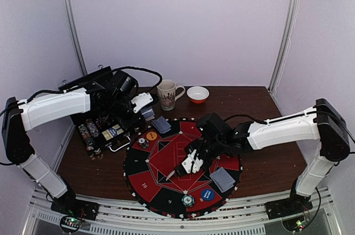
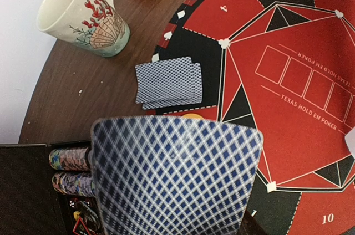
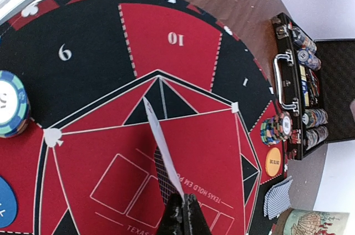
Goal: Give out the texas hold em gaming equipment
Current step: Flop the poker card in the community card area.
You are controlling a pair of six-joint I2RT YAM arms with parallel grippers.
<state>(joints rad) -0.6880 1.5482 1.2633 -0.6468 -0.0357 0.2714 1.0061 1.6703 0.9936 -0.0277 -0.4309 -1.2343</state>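
Left arm reaching out over black case (image 1: 102, 129); left pincer (image 1: 144, 107) pinching blue-backed card (image 2: 177, 174), fingers hidden behind it in wrist view. Just beyond pincer: card pile (image 2: 168, 82), shell-printed mug (image 2: 83, 16). Printed on mat (image 2: 310, 35): "TEXAS HOLD EM POKER", numbers 4, 9, 10. Right arm bent in over mat centre; right pincer (image 3: 183, 204) pressed together on thin card (image 3: 158, 135), seen edge-on. Overhead alone shows second card pile (image 1: 223, 178) near right of that pincer.

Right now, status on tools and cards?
Left tool holds a card by the case. Right tool shut on second card over the mat. Nothing blocking.
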